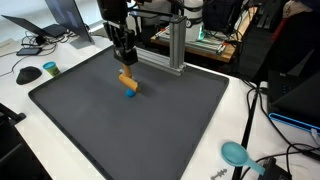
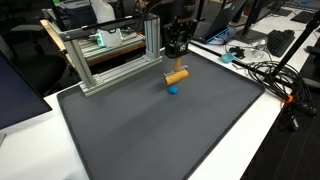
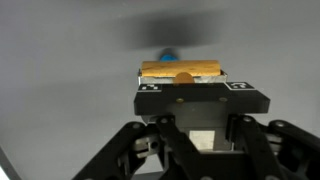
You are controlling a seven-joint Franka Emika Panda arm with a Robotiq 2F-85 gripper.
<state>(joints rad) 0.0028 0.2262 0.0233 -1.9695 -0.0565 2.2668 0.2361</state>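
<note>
A short wooden roller with a handle hangs tilted from my gripper, above a small blue object (image 1: pixel 130 95) on the dark grey mat (image 1: pixel 90 120). It shows in both exterior views, roller (image 2: pixel 176 76) over blue object (image 2: pixel 172 89). My gripper (image 1: pixel 125 62) is closed on the roller's handle and holds it up. In the wrist view the roller (image 3: pixel 180 70) lies crosswise just past the gripper's black plate, with a bit of blue (image 3: pixel 168 54) behind it. The fingertips grip the handle.
An aluminium frame (image 2: pixel 110 55) stands at the mat's back edge (image 1: pixel 175 45). A teal round object (image 1: pixel 236 153) lies on the white table near cables. A dark mouse (image 1: pixel 28 74), a teal disc (image 1: pixel 50 68) and laptops sit beyond the mat.
</note>
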